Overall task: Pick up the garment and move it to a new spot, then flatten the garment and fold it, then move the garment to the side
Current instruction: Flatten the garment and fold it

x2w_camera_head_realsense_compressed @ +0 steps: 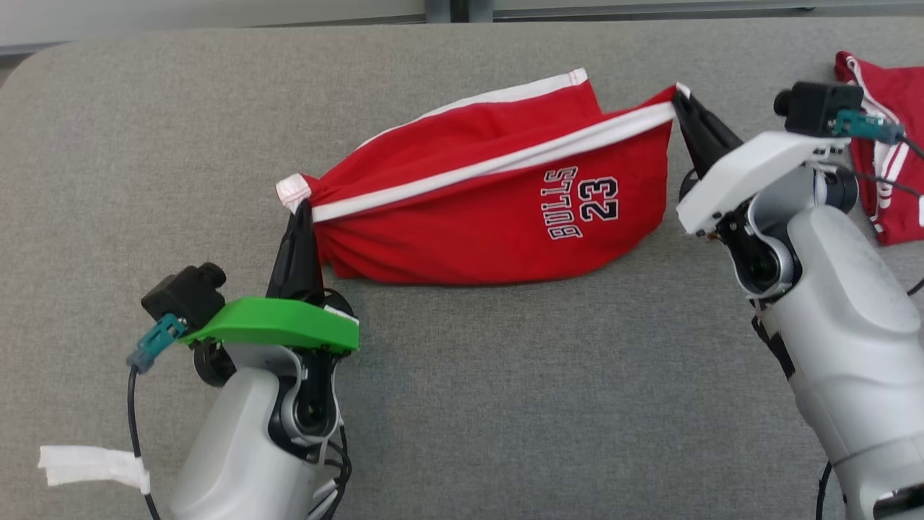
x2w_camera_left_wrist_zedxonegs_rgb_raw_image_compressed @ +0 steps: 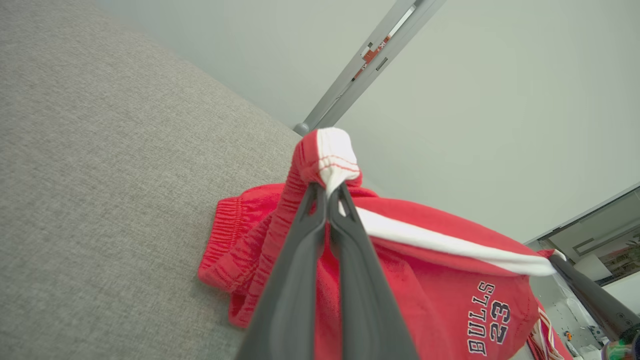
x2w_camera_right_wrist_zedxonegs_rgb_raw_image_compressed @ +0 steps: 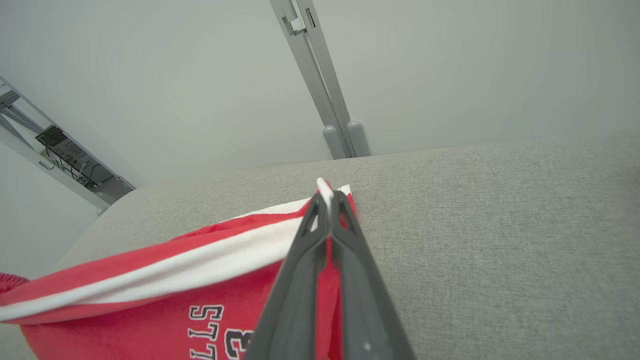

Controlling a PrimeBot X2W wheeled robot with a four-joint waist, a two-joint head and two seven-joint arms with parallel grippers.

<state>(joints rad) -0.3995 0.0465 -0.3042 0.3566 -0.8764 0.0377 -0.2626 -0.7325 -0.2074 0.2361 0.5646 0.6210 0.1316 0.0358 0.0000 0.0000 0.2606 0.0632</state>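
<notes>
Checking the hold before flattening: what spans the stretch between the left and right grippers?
In the head view the red garment stretches between them, one end pinched by the left gripper, the other by the right gripper.

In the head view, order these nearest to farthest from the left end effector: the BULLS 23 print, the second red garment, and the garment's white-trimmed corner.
1. white-trimmed corner, pinched in the left end effector, left end of the garment.
2. BULLS 23 print, toward its right.
3. second red garment, far right.
</notes>
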